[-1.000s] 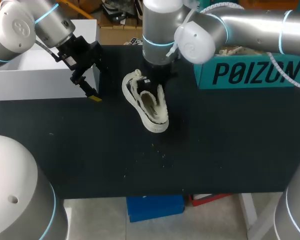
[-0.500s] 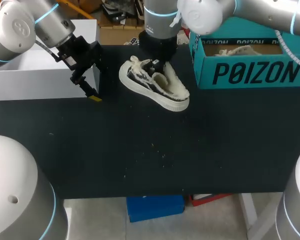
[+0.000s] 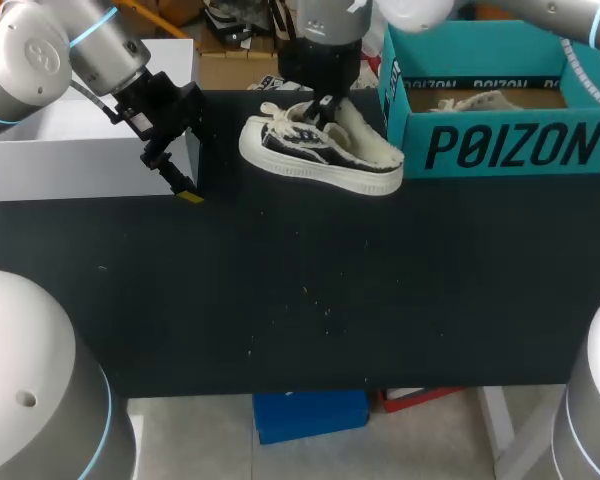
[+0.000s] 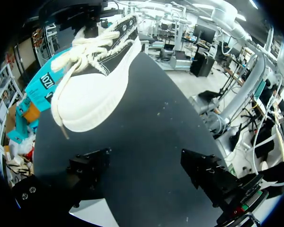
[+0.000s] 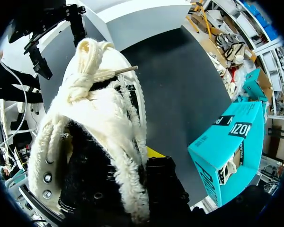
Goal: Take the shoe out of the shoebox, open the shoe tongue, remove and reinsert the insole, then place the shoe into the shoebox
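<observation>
the shoe (image 3: 320,155) is out of the teal shoebox (image 3: 500,145) and sits just beside the box's near left corner, upright, toe towards my left arm and heel towards the box; whether its sole rests on the black table (image 3: 280,320) or hangs just above it i cannot tell

the right gripper (image 3: 323,110) comes down from above onto the shoe's opening and is clamped on its fleecy side wall: in the right wrist view one black finger (image 5: 163,182) lies against the outside of the wall, the other is down inside the shoe

the laces are bunched in a loose knot (image 5: 87,71) over the tongue

the left gripper (image 4: 149,172) hangs low over the table next to the white box (image 3: 80,150), well apart from the shoe, its fingers (image 4: 90,168) spread wide with nothing between them

a few pale crumbs (image 3: 315,300) lie on the table nearer the front edge
</observation>
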Controlling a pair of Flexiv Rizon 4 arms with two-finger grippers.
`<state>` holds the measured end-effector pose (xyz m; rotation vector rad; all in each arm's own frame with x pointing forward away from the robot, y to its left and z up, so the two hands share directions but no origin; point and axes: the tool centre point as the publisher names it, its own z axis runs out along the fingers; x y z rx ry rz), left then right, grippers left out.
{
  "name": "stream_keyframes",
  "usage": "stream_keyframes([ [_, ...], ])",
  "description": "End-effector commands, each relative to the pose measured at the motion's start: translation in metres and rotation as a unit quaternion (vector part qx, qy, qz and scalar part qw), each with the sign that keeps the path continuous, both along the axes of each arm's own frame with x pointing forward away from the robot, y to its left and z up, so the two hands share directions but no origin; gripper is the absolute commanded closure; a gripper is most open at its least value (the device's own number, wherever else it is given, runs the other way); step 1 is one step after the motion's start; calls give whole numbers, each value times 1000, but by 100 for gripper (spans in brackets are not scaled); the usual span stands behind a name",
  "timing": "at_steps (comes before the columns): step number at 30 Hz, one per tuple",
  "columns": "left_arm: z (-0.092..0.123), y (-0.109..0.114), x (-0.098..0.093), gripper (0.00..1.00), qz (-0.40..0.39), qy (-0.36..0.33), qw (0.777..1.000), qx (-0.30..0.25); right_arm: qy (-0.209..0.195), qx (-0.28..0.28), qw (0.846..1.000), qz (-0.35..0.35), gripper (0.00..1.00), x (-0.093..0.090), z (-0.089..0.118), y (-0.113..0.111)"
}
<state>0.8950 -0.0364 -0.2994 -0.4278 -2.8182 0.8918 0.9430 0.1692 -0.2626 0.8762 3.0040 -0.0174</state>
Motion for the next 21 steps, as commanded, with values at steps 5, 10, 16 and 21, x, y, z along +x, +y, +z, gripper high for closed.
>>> stream_keyframes([
  [5,0,0,0,0,0,0,1000,2,1,-1,1000,0,100,1,2,0],
  [10,0,0,0,0,0,0,1000,2,1,-1,1000,0,100,1,2,0],
  [16,0,0,0,0,0,0,1000,2,-3,-13,1000,1,100,20,3,-8],
  [21,0,0,0,0,0,0,1000,2,-3,-31,998,53,100,38,17,-27],
])
